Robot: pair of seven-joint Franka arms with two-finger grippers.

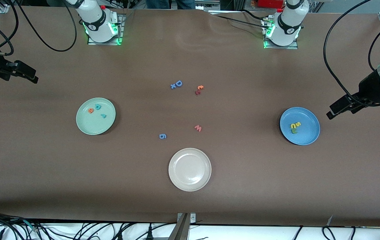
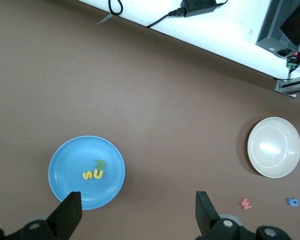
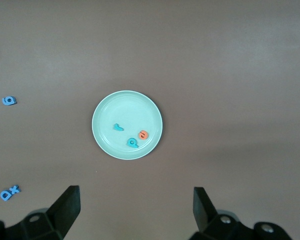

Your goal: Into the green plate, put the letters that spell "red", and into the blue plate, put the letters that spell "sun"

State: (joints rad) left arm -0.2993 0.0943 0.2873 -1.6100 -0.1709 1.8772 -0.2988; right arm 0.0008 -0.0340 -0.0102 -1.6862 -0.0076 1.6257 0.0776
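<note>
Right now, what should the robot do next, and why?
Probably nothing more than keep both arms back. The green plate already holds the three "red" letters, and the blue plate holds the "sun" letters. The left gripper and right gripper are open and empty.

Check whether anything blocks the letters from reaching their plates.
Nothing does: the teal d, orange e and teal r already lie in the green plate, and the s, u, n in the blue plate.
</note>
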